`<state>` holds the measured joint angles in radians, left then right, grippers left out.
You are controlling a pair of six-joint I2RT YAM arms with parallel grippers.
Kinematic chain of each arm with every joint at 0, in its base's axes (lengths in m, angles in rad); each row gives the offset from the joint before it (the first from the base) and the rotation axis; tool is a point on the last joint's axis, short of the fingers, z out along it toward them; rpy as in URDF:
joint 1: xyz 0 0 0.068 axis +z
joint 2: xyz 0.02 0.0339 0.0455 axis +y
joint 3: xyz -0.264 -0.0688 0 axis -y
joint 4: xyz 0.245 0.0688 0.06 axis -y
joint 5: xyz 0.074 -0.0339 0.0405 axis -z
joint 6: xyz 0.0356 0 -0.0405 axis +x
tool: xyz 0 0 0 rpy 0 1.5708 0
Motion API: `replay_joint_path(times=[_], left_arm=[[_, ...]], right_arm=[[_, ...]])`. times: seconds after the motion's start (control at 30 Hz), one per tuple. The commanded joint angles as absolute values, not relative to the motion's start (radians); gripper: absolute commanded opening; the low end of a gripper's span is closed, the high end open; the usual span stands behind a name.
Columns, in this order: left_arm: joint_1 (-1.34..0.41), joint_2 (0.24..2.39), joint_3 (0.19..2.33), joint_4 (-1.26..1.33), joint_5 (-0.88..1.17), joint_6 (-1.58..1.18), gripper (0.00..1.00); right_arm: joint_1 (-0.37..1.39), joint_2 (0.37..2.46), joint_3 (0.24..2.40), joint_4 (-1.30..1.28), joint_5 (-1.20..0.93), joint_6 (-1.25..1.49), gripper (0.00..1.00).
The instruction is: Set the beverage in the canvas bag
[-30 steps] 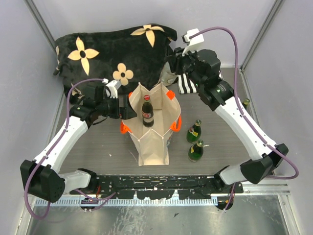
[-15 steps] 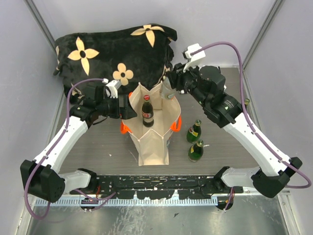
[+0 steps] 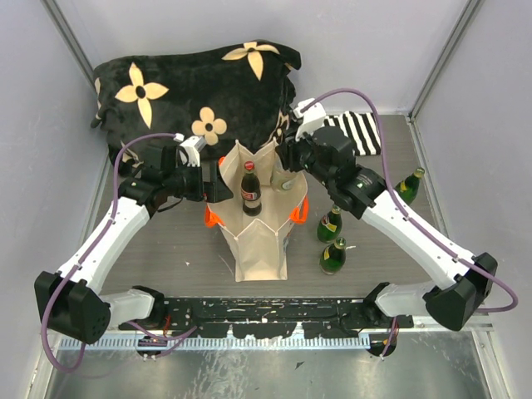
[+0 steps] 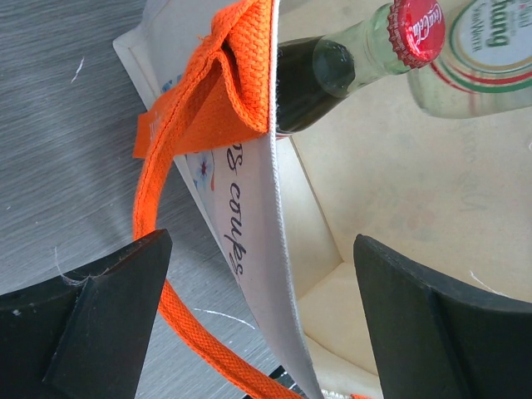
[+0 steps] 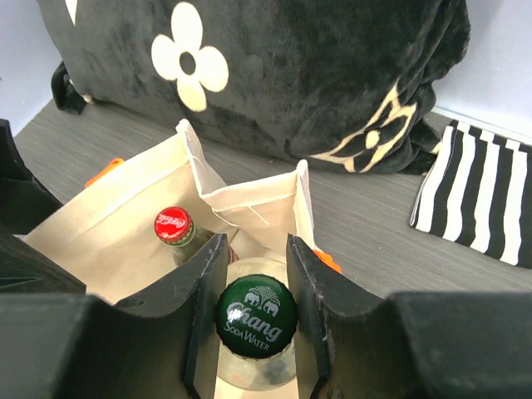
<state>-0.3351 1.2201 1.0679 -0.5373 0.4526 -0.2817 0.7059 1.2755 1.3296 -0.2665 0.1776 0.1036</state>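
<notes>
Gripping a soda-water bottle near its top, the right hand hangs over the far right part of the open canvas bag, which stands upright mid-desk in the view from above. A cola bottle with a red cap stands inside the bag; the left hand sits at the bag's left rim, above an orange handle; two green bottles stand just right of the bag; a third green bottle is farther right, well apart; a black flowered cushion fills the far side, with a striped cloth to its right.

From the left wrist, the left hand is spread wide and holds nothing. The bag's pale printed wall rises between its two dark fingers, apart from both; the orange handle loops outside that wall; inside are the cola bottle's red cap and, beyond it, the soda-water bottle's label.

From the right wrist, the right hand is closed on the bottle, one finger on each side of its green cap. The bottle hangs within the bag's mouth, just beside the cola bottle; whether its base rests on the bag's bottom cannot be told; the cushion lies beyond and the striped cloth at right.
</notes>
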Motion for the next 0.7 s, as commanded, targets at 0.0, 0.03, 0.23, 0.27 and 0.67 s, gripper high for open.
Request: replay_joint_path(times=[0.0, 0.03, 0.23, 0.27, 0.67], left_arm=[[-0.339, 1.210, 1.104, -0.519, 0.459, -0.284, 0.98], [-0.338, 1.210, 1.103, -0.519, 0.459, -0.284, 0.98], [-0.339, 1.215, 1.109, -0.527, 0.457, -0.278, 0.98], [-0.339, 1.216, 1.110, -0.528, 0.456, -0.276, 0.98], [-0.339, 1.217, 1.114, -0.532, 0.461, -0.277, 0.98]], right_arm=[[0.711, 1.268, 1.300, -0.003, 0.172, 0.109, 0.01], [0.710, 1.275, 1.282, 0.021, 0.175, 0.106, 0.01], [0.711, 1.337, 1.230, 0.103, 0.164, 0.108, 0.01], [0.711, 1.348, 1.228, 0.112, 0.161, 0.108, 0.01], [0.711, 1.448, 1.130, 0.209, 0.154, 0.113, 0.01]])
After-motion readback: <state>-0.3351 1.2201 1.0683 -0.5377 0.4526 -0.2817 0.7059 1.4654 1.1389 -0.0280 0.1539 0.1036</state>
